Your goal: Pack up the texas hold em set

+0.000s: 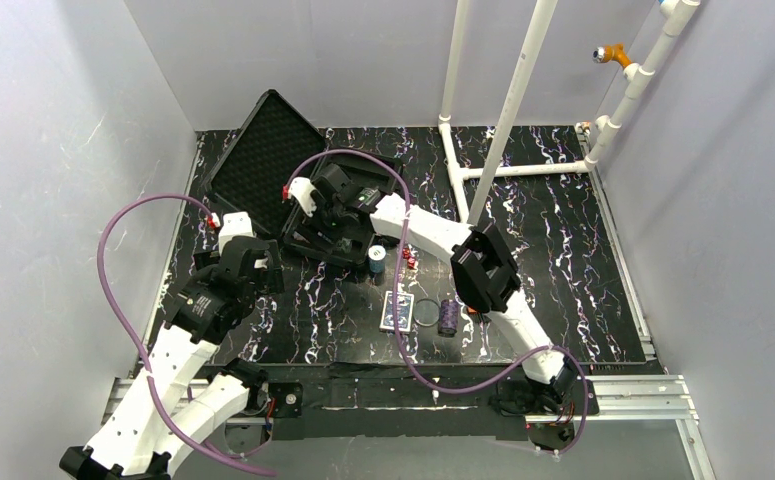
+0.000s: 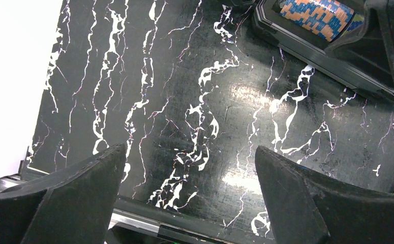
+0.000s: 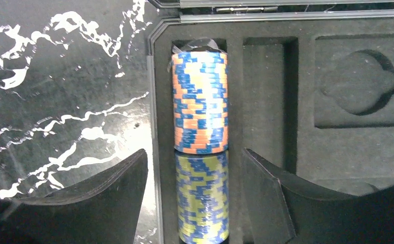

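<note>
The black case stands open at the back left, its foam-lined lid (image 1: 261,150) raised and its moulded tray (image 3: 357,147) under my right gripper (image 1: 335,228). In the right wrist view an orange-and-blue chip roll (image 3: 200,101) and a yellow-and-blue chip roll (image 3: 202,201) lie end to end in the tray's leftmost slot. My right gripper (image 3: 194,165) is open, its fingers straddling the yellow-and-blue roll with gaps on both sides. A teal roll (image 1: 376,264), the blue-backed deck (image 1: 397,313), the round disc (image 1: 426,312) and a purple roll (image 1: 448,316) lie on the mat. My left gripper (image 2: 189,168) is open and empty above the mat.
Small red dice (image 1: 407,259) lie beside the teal roll. A white pipe frame (image 1: 508,110) stands at the back right, with a small orange-and-black object (image 1: 613,53) high on it. The tray's corner (image 2: 306,48) shows at the left wrist view's top right.
</note>
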### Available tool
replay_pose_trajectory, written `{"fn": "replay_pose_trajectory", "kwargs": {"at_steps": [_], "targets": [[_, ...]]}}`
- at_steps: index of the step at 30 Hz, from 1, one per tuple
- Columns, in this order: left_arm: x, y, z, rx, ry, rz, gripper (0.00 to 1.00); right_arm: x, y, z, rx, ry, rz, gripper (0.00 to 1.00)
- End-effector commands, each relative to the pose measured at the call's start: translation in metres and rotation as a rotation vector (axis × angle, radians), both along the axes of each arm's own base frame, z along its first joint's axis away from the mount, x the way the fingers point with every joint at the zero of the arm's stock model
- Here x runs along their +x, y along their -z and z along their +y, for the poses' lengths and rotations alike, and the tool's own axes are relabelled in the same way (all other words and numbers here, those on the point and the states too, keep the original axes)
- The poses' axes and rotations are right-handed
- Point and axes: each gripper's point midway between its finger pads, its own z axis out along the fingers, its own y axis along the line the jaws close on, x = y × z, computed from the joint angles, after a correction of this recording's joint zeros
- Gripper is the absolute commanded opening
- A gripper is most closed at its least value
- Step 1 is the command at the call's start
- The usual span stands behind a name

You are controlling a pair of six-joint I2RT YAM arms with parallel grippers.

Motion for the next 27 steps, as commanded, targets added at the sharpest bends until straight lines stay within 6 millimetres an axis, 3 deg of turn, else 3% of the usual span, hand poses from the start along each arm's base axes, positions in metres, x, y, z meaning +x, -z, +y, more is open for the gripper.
{"fn": "replay_pose_trajectory", "kwargs": {"at_steps": [1,6,10,15,20,22,27], "targets": [[0.0,-0.001,0.002,0.004,-0.005,-0.002,0.98,-0.001,-0.061,0.013,0.177,0.047,-0.041,0.74],[0.0,-0.001,0.002,0.003,-0.003,-0.002,0.98,0.002,-0.071,-0.009,0.18,0.159,-0.066,0.66],[0.0,-0.002,0.001,0.0,-0.001,-0.002,0.98,0.0,-0.061,-0.03,0.143,0.246,-0.059,0.57],[0.0,-0.001,0.001,-0.001,0.002,0.0,0.98,-0.004,-0.05,-0.051,0.106,0.313,-0.054,0.38],[-0.001,-0.001,0.001,-0.001,0.005,0.002,0.98,-0.01,-0.035,-0.062,0.067,0.332,-0.031,0.21],[-0.001,-0.001,0.0,-0.002,0.007,0.002,0.98,-0.007,-0.021,-0.07,0.021,0.363,-0.039,0.08],[0.0,-0.001,0.0,-0.002,0.01,0.003,0.98,-0.009,-0.008,-0.062,0.007,0.339,-0.003,0.03]]}}
